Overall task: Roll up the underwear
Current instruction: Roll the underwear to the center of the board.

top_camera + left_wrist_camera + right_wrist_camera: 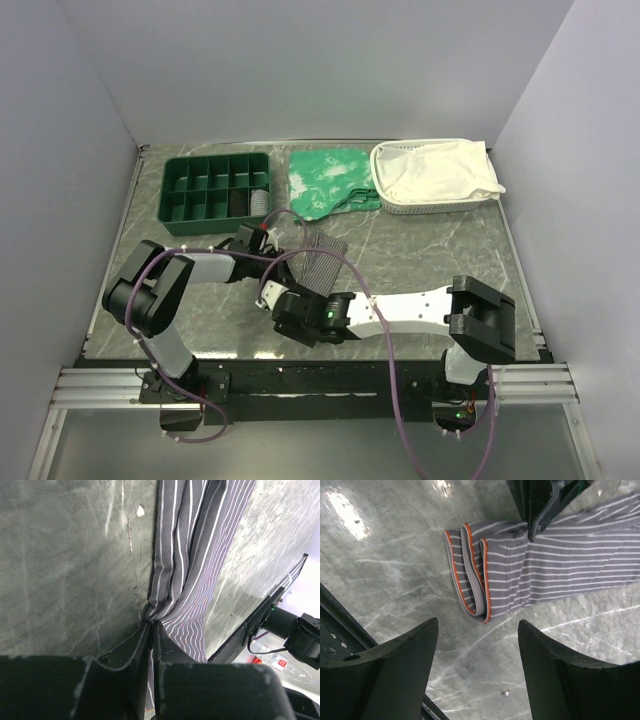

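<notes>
**Underwear pinched by left claw, mid-bench**

Bench (430,255): grey-green marbled top.

Underwear (320,258): grey, fine stripes, lying about mid-bench, a little left of centre. From the right wrist view, one end (560,575) is folded over on itself in a few layers, the orange-edged band showing at the fold. The rest stretches flat away from it.

Left claw (151,625): clamped together on the underwear; cloth bunches into puckers right at the fingertips. It grips the long edge just beside the folded end.

Right claw (477,625): fingers well apart, nothing between them, hanging over bare bench just beside the folded end, not touching the cloth.

Far edge, left to right: green tray (166,192) with compartments, green patterned cloth (330,180), white basket (430,210) holding white cloth (435,170). The green cloth lies close to the underwear; the tray and basket are further off.
</notes>
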